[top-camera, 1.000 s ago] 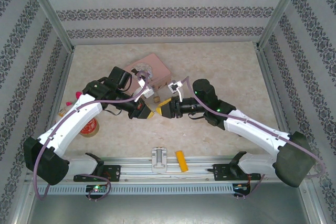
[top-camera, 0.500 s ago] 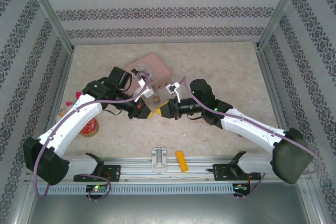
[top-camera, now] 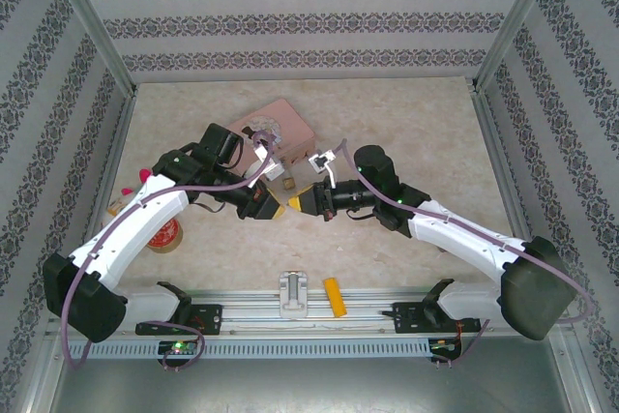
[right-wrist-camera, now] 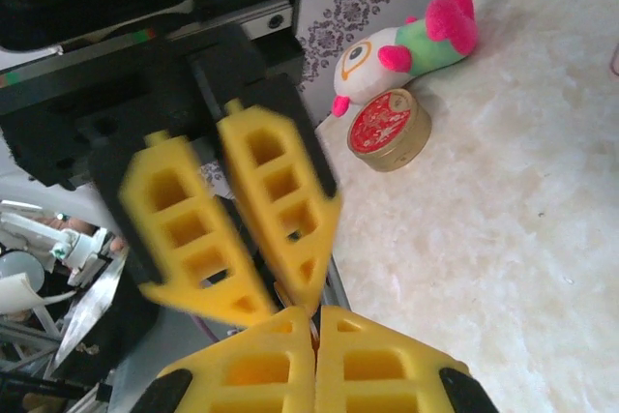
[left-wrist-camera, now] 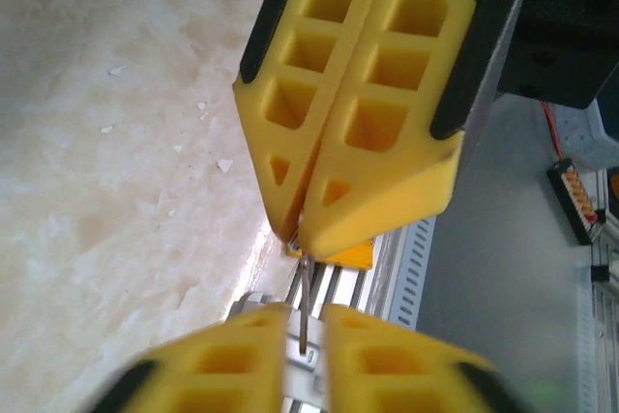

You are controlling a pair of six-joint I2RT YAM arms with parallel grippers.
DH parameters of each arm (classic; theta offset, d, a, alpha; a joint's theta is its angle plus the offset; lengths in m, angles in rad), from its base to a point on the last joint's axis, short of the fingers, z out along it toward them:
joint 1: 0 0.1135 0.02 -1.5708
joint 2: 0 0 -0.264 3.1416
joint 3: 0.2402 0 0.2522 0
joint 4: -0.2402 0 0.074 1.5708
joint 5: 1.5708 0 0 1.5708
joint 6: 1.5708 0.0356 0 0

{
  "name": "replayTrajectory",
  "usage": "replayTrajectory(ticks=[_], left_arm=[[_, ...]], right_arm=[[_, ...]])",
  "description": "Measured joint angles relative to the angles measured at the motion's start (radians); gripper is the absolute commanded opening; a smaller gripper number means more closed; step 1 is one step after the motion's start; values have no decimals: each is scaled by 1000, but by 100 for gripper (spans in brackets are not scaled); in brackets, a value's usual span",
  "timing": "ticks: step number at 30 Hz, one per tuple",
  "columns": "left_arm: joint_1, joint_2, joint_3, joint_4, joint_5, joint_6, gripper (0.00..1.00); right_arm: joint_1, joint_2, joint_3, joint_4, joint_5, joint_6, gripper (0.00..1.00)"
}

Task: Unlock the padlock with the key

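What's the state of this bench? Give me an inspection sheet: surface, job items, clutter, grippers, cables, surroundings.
Surface: pale marbled table, a few white flecks.
Job's things: key midair where the two grippers meet; small brassy thing, probably the padlock, beside the pink tin.
Clutter: red-lidded tin, soft toy, white bracket, orange block.
Grippers: right gripper shut on the key; left gripper open around its other end.
Cables: purple cable along each arm.
Surroundings: patterned walls.
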Motion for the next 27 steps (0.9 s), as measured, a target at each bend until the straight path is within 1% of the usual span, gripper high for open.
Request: replayTrajectory(ticks=[1, 4, 5, 6, 8, 11, 14, 18, 22, 27], left_arm=[[0, -11, -8, 12, -9, -18, 60], [0, -63, -43, 78, -45, -81, 86], [0, -84, -61, 109, -60, -106, 94], [0, -111, -83, 148, -83, -140, 99], [0, -161, -129, 230, -133, -206, 99], [0, -229, -218, 386, -239, -334, 99], [0, -257, -291, 520, -370, -460, 99], [-4, -249, -375, 654, -581, -621, 99], [-46, -174, -433, 739, -789, -757, 99], [-142, 10, -431, 804, -989, -830, 99]], right_arm=[[-9, -8, -9, 1, 6, 6, 0], [-36, -45, -42, 2, 37, 24, 0], [-44, -60, -53, 2, 47, 29, 0], [-55, -80, -69, 2, 59, 35, 0], [-76, -117, -94, -1, 82, 50, 0], [-109, -165, -119, -13, 121, 67, 0], [-135, -210, -142, -34, 173, 82, 0], [-154, -279, -172, -92, 275, 90, 0], [-177, -338, -199, -149, 377, 103, 0], [-226, -367, -238, -195, 437, 129, 0]])
